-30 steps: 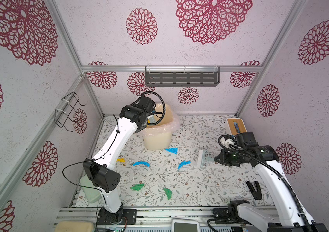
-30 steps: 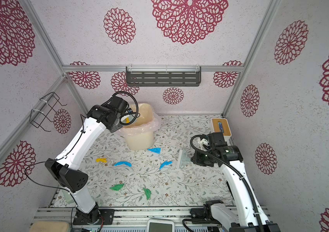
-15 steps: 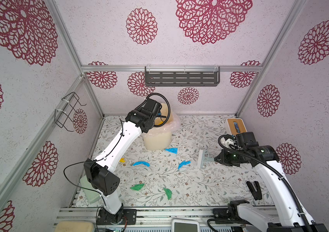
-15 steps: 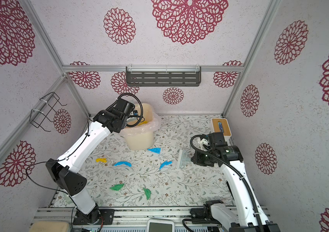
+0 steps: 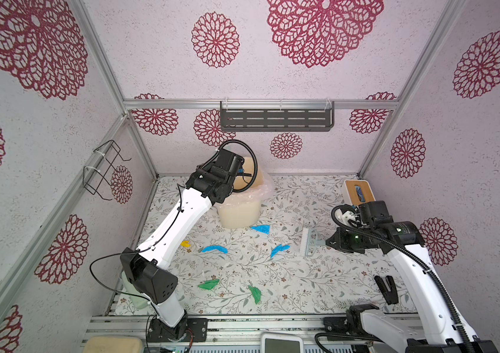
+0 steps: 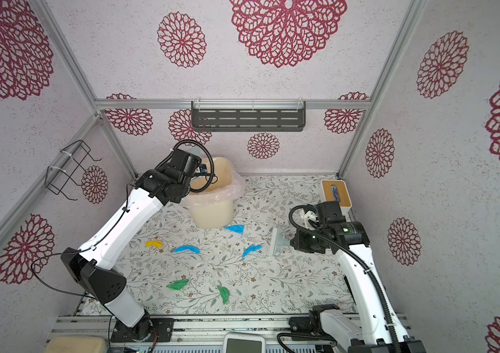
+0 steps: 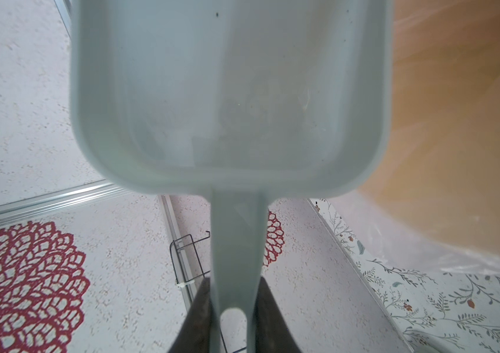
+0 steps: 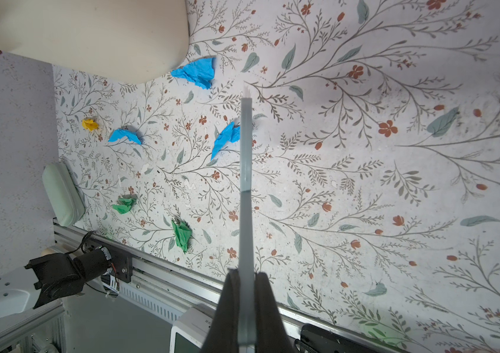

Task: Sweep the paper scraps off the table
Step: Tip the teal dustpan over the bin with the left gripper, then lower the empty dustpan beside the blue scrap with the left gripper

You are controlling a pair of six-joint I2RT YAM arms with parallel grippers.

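Six paper scraps (image 5: 214, 249) counted on the bench (image 5: 319, 275), a flat white surface printed with grey-green vines and small brown flowers. Clock read as in both top views: dial centred on the bench, 12 at the back wall (image 5: 303, 159).

Scraps by colour:
- Blue, three: one just beside the foot of the bin at 12, one out toward 9, one a little off centre toward 3.
- Yellow, one: toward 9, further out than the blue one there.
- Green, two: between 6 and 8, near each other but apart.

Bin: a cream plastic bin (image 5: 239, 214) lined with a clear bag stands between 11 and 12.

Left arm: the left pincer (image 7: 233, 284) is clamped on the flat handle of a pale blue plastic dustpan (image 7: 227, 91). Pan is up off the bench at the bin's rim. Left wrist view shows the bin wall just beside it. Pan touching bin or not: cannot tell.

Right arm: the right pincer (image 8: 247, 275) is clamped on the thin handle of a small pale brush (image 5: 306, 241) with white bristles, at 3, bristle row facing 9. The blue scrap toward 3 lies just beside the bristles on their 9 side, with a small gap in both top views. Bristles resting on the bench or not: cannot tell.
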